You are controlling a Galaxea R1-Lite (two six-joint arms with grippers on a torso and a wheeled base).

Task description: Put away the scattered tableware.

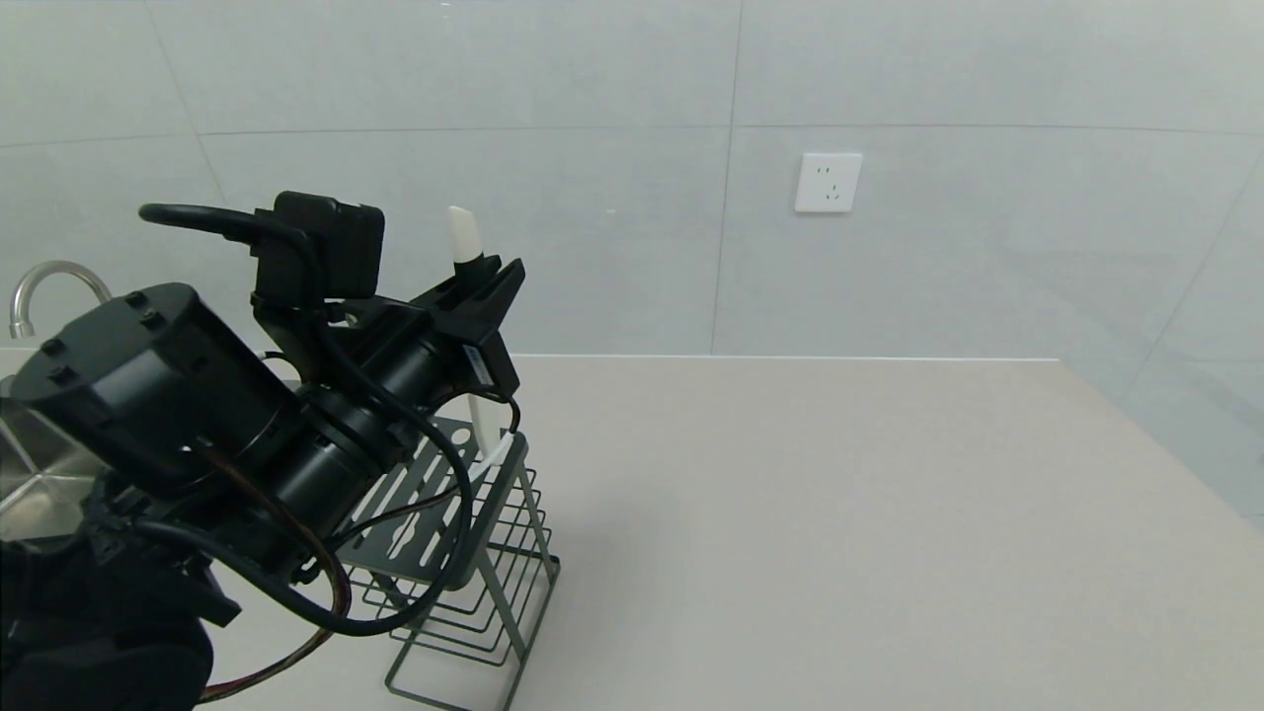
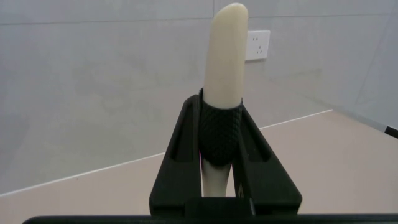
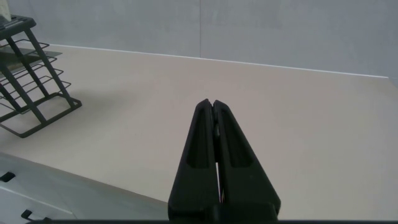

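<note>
At the far left, a curved silver metal faucet (image 1: 49, 286) rises over a steel sink (image 1: 39, 474). Right of it, the left tool (image 1: 484, 286) is clamped on a cream-white, round-tipped plastic utensil (image 1: 464, 235), held nearly upright. Its rounded upper end (image 2: 225, 50) sticks up above the fingers. Its lower end reaches down to the slotted top plate of a dark grey wire rack (image 1: 494, 583) standing on the near left of the pale beige tabletop (image 1: 839, 513); whether it sits in a slot cannot be told. A white wall socket (image 1: 828, 182) is on the far tiled wall. The right tool (image 3: 213, 109) hangs over bare tabletop with its fingers pressed together, holding nothing, well apart from the rack (image 3: 37, 93).
</note>
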